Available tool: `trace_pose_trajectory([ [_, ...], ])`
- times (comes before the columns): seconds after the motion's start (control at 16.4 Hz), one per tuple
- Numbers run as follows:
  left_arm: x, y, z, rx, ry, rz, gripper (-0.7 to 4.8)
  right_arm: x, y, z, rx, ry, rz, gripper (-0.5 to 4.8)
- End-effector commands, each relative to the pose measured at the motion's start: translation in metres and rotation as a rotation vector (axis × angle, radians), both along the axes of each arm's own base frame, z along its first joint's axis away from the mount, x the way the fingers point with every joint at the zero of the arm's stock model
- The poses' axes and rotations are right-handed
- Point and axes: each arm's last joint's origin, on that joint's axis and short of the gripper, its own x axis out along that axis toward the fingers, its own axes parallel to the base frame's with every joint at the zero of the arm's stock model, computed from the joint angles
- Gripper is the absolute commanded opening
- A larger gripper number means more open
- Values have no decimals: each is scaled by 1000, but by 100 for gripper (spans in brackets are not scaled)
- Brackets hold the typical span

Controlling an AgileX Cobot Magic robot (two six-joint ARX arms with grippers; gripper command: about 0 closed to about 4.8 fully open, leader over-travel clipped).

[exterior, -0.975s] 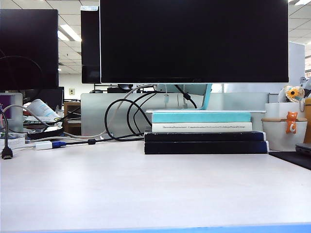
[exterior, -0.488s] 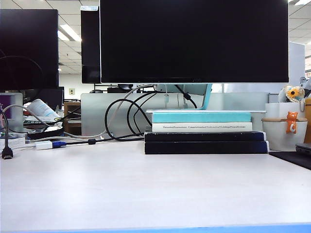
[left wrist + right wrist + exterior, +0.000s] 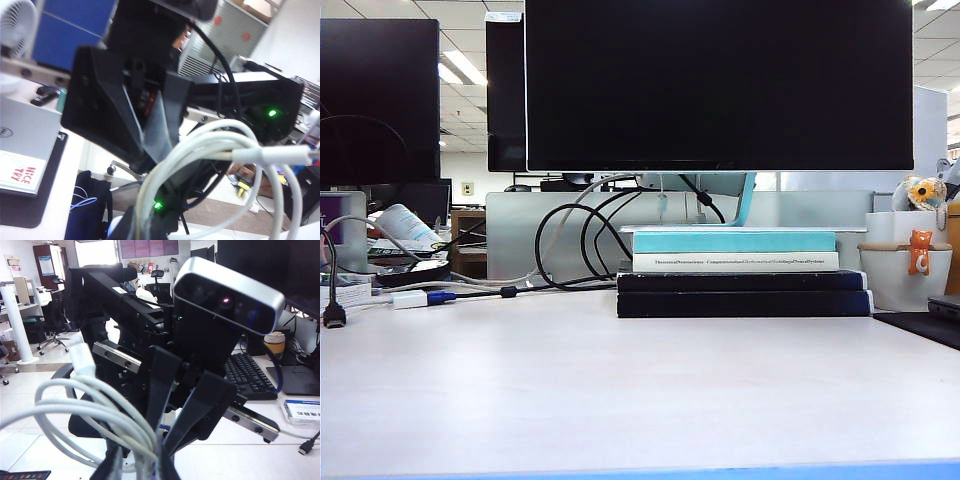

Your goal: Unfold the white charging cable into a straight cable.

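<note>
The white charging cable (image 3: 200, 150) is bunched in several loops, held up between my two grippers. In the left wrist view the loops run down into my left gripper (image 3: 150, 227), which is shut on them, and the white plug (image 3: 285, 155) sticks out sideways. In the right wrist view the cable (image 3: 100, 410) passes between the dark fingers (image 3: 117, 465) of my right gripper (image 3: 142, 467), which is partly open around the bundle, and the plug (image 3: 82, 357) stands upright beyond. The two grippers face each other closely. The exterior view shows neither the grippers nor the cable.
On the pale table (image 3: 620, 380) a black monitor (image 3: 720, 85) stands behind a stack of books (image 3: 740, 275). Black monitor cables (image 3: 570, 240) loop at the back. A white adapter with a blue plug (image 3: 415, 298) lies far left, and a white pot (image 3: 905, 265) stands far right.
</note>
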Motion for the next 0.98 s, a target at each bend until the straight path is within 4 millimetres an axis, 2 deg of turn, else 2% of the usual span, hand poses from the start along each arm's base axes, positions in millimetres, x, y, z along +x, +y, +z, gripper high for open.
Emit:
trace_pose_trajectory([
  [0.06,0,0,3,-20,-20,0,-6,-1,0,3,5,-11,0,94],
  [0.61,-2,0,4,-4,75,-34,-6,-1,0,3,6,-10,-1,94],
  [0.79,-12,-10,3,4,93,-86,-6,-1,0,3,5,-10,-1,94],
  [0.98,-8,-8,1,16,99,-69,-6,-2,0,2,-8,-9,25,94],
])
